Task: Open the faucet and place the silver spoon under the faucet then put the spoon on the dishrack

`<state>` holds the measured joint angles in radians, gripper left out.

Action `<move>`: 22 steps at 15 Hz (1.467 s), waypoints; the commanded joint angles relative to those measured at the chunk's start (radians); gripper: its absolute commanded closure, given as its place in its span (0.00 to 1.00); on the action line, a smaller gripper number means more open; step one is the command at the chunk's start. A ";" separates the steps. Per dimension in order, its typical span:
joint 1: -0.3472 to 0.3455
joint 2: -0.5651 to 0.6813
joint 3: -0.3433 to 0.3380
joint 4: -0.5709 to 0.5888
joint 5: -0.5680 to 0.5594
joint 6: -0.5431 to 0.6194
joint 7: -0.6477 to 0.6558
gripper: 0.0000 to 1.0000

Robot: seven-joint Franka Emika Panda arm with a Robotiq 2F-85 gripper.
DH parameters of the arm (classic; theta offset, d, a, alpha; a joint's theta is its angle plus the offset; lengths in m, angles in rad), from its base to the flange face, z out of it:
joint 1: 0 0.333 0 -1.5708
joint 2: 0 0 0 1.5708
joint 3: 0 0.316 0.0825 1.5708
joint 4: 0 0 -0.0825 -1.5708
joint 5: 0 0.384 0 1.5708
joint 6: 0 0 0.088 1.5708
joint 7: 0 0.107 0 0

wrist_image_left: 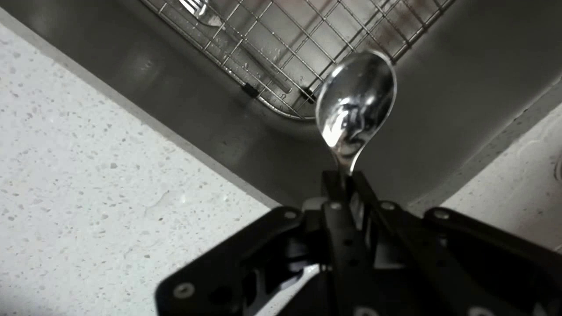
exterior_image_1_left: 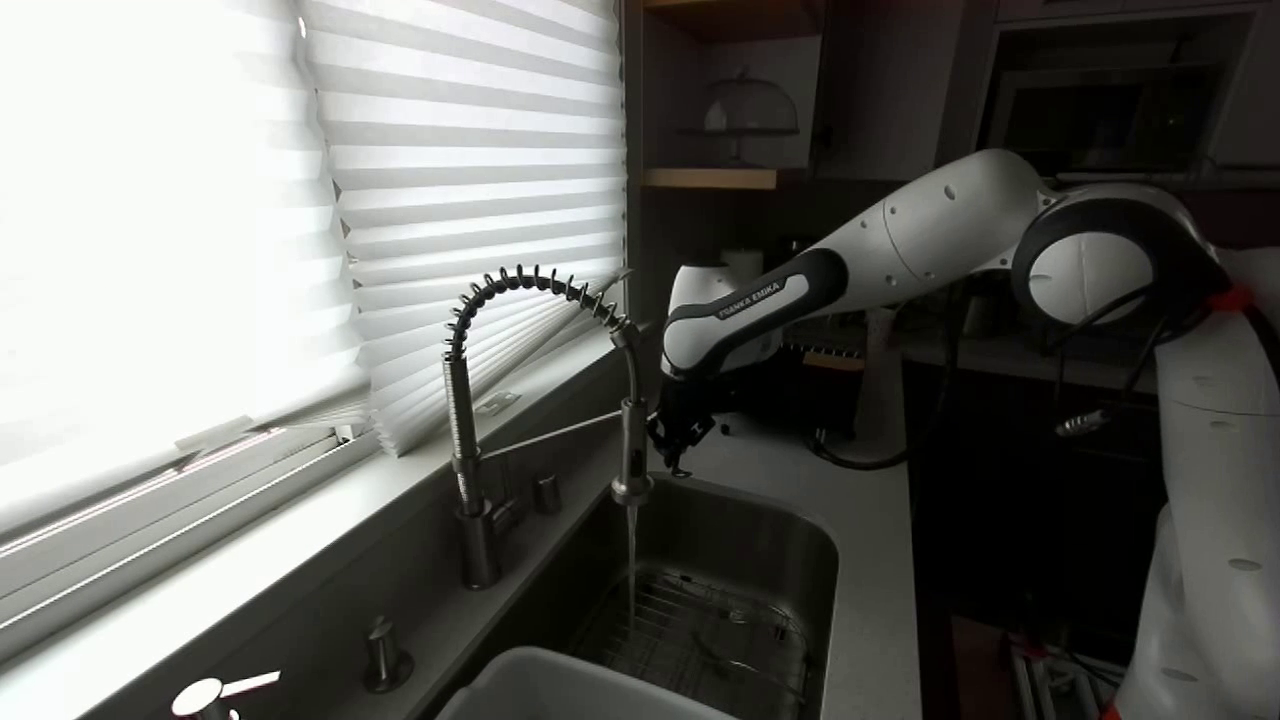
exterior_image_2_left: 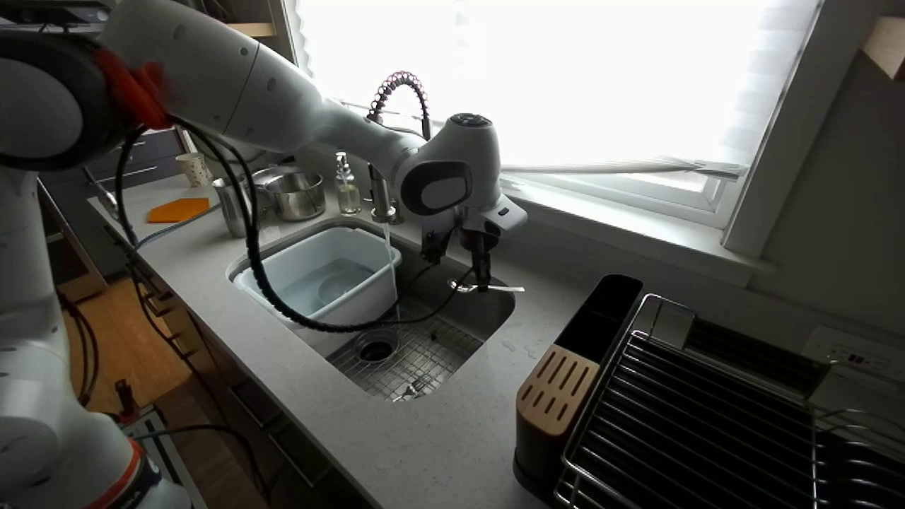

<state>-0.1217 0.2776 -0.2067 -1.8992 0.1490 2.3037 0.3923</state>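
The chrome faucet with its coiled neck shows in both exterior views (exterior_image_1_left: 633,450) (exterior_image_2_left: 397,79). A thin stream of water (exterior_image_1_left: 632,560) runs from its spray head into the sink (exterior_image_1_left: 740,525). My gripper (wrist_image_left: 346,177) is shut on the silver spoon (wrist_image_left: 356,98), holding it near the neck, bowl pointing forward in the wrist view. In an exterior view the gripper (exterior_image_2_left: 483,286) holds the spoon (exterior_image_2_left: 508,288) about level over the sink's end corner, apart from the water. The dishrack (exterior_image_2_left: 696,417), with black tray and wires, stands on the counter beyond that end.
A pale tub (exterior_image_2_left: 332,311) with water sits in the sink beside the stream. A fork (wrist_image_left: 204,15) lies on the sink's wire grid (wrist_image_left: 303,44). A black holder with a slotted wooden top (exterior_image_2_left: 562,385) stands beside the rack. A soap bottle (exterior_image_2_left: 347,191) and metal pots (exterior_image_2_left: 297,196) stand behind.
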 commanded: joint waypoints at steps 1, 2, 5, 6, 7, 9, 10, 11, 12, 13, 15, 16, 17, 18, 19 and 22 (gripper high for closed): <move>-0.007 -0.003 0.008 0.000 -0.003 -0.004 0.003 0.92; -0.007 -0.005 0.008 -0.002 -0.003 -0.004 0.003 0.92; -0.009 -0.005 0.007 -0.010 -0.003 -0.004 0.003 0.98; -0.011 -0.006 0.024 -0.019 0.027 0.011 -0.036 0.98; -0.020 -0.008 0.047 -0.025 0.083 0.019 -0.083 0.98; -0.031 -0.010 0.084 -0.036 0.186 0.037 -0.159 0.98; -0.035 -0.011 0.100 -0.039 0.231 0.032 -0.199 0.98; -0.038 -0.010 0.113 -0.041 0.270 0.023 -0.233 0.98; -0.042 -0.009 0.123 -0.043 0.302 0.012 -0.270 0.98; -0.048 -0.009 0.129 -0.045 0.331 -0.004 -0.296 0.98; -0.062 -0.009 0.142 -0.049 0.396 -0.033 -0.350 0.98; -0.071 -0.008 0.151 -0.051 0.434 -0.050 -0.386 0.98; -0.078 -0.009 0.156 -0.052 0.464 -0.075 -0.418 0.98; -0.081 -0.007 0.156 -0.053 0.489 -0.097 -0.437 0.98; -0.081 -0.002 0.156 -0.053 0.510 -0.117 -0.450 0.98; -0.067 0.001 0.152 -0.054 0.535 -0.162 -0.452 0.98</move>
<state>-0.1821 0.2807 -0.0658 -1.9413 0.6370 2.1846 -0.0296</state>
